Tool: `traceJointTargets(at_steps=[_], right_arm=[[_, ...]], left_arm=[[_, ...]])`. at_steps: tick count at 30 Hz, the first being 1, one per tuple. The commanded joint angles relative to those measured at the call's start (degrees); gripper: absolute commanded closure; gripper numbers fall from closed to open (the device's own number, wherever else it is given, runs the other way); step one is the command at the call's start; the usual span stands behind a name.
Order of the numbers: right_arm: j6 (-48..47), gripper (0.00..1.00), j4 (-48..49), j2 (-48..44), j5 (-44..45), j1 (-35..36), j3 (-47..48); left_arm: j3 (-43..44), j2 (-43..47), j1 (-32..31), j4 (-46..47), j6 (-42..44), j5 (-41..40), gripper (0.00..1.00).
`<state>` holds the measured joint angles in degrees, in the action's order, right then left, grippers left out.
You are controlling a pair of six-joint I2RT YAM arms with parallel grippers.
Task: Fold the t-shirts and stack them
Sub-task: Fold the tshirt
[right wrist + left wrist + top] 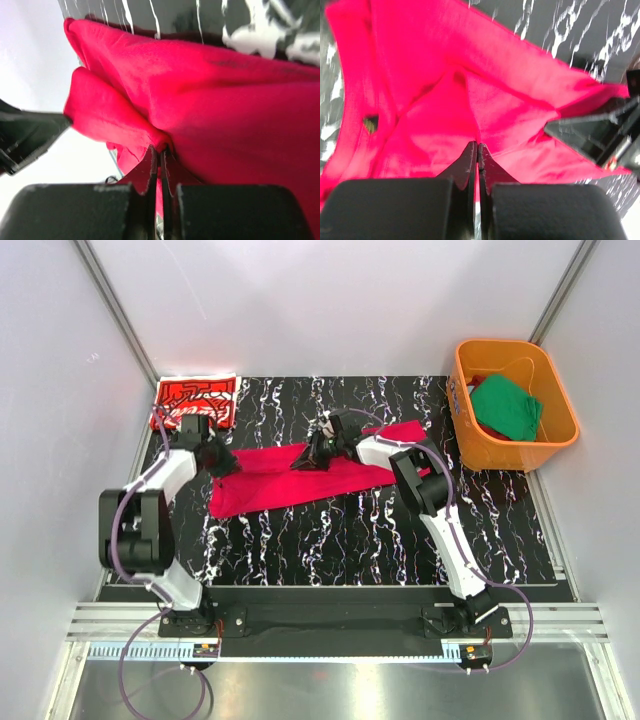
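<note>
Black white-veined tabletop [380, 540]: carries everything; we see no writing on it.
Plain crimson-red cloth t-shirt [290, 485]: a long band across frame centre. We judge it light, limp and not slippery, best pinched at edges or corners.
Orange plastic tub [515, 455]: upper right, holding the plain green cloth t-shirt [505, 405].
Red cloth t-shirt with white line print [197, 400]: folded, upper left; we read no words in the print.
Left gripper [478, 150]: clamped on the crimson shirt's left end.
Right gripper [160, 152]: pinching a fold near mid-band.
</note>
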<state>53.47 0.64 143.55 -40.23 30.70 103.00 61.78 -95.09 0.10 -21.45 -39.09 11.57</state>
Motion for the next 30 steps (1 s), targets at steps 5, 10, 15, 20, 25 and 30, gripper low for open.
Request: traceJointTargets(at_steps=[5,10,15,20,25,30], right_arm=[[-1.5,0.96,0.7,-5.5,-1.8,-0.2,-1.1],[-2.1,0.96,0.4,-6.1,-1.8,-0.2,-1.8],[-2.3,0.95,0.4,-6.4,-2.0,-0.1,-2.1],[-2.3,0.94,0.6,-7.6,-2.8,-0.1,-2.6],[-2.6,0.93,0.7,-9.3,-3.1,0.3,-3.8],[-2.8,0.92,0.5,-10.0,-3.3,1.1,-5.0]], left_arm=[[-9.5,12.7,-1.9,0.7,-0.9,0.1,1.0],[-13.4,14.9,-1.9,0.5,-1.1,0.0,1.0],[-16.3,16.9,-2.2,0.7,-1.4,-0.2,1.0],[-17.8,18.7,-2.3,0.5,-1.5,-1.5,1.0],[-17.7,18.1,-2.3,0.2,-1.2,-1.8,1.0],[-18.4,18.2,-2.3,-0.1,-1.1,-2.6,1.0]])
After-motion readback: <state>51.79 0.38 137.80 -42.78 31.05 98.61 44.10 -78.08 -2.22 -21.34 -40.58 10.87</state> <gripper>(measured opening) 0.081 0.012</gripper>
